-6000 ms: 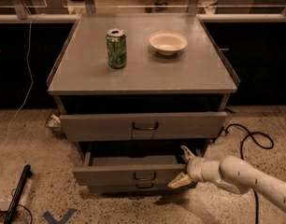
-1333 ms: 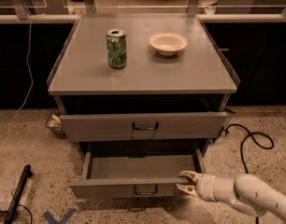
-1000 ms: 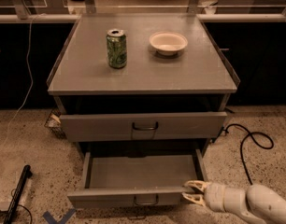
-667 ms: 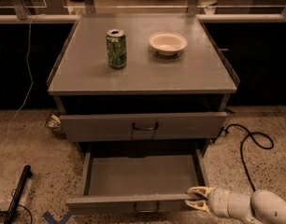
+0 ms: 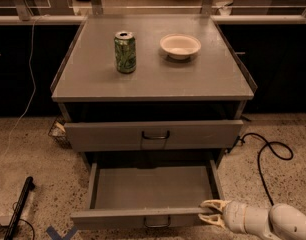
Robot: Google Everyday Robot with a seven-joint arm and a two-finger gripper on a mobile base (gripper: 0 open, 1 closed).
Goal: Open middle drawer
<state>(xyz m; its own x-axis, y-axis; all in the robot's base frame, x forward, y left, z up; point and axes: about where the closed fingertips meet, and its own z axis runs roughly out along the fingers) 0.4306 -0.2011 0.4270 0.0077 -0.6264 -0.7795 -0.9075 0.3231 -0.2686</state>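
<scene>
The middle drawer [image 5: 150, 189] stands pulled far out at the bottom of the grey cabinet, and its plain grey tray is empty. Its low front [image 5: 118, 218] has a small loop handle [image 5: 157, 223] in the middle. My gripper [image 5: 212, 212] is at the right end of that front. One fingertip [image 5: 211, 203] is behind the front panel and the other is before it. My white arm [image 5: 273, 223] comes in from the lower right. Above it, the taller drawer [image 5: 153, 134] is only slightly out.
A green can [image 5: 125, 52] and a white bowl [image 5: 180, 45] stand on the cabinet top [image 5: 153, 79]. A black cable [image 5: 265, 151] lies on the floor to the right. A black rod [image 5: 19, 206] lies on the floor at the left, with blue tape [image 5: 60, 233] near the drawer's left corner.
The middle drawer has slid further out toward the camera, pulled by my gripper at its right end. My gripper has moved forward with it. The can and bowl have not moved.
</scene>
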